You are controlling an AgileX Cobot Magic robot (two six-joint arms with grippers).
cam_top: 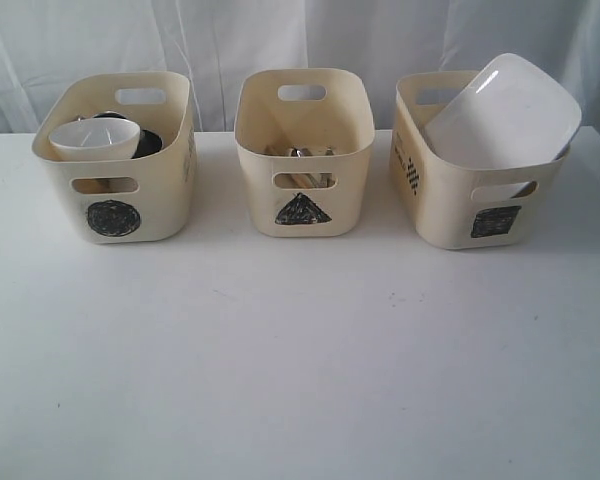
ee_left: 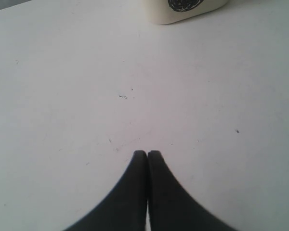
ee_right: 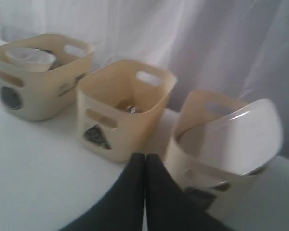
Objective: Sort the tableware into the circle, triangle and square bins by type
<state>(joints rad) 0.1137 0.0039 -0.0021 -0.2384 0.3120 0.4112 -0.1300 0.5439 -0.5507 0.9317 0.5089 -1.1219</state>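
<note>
Exterior view: three cream bins stand in a row along the far edge of the white worktop point(cam_top: 300, 360). Circle bin point(cam_top: 165, 200) sits toward the far left corner, with the small white bowl point(cam_top: 95, 138) upright in it, rim above the bin's edge. Triangle bin point(cam_top: 255, 200) at the middle holds cutlery point(cam_top: 300, 152), pieces too small to tell apart. Square bin point(cam_top: 440, 210) toward the far right corner carries the large white plate point(cam_top: 502, 112), tilted, jutting over the rim. Left wrist view: left gripper point(ee_left: 147, 153) over bare worktop, fingers pressed together, nothing between them; circle bin's base well ahead. Right wrist view: right gripper point(ee_right: 145, 156) likewise closed tight and empty, with all three bins ahead of it.
</note>
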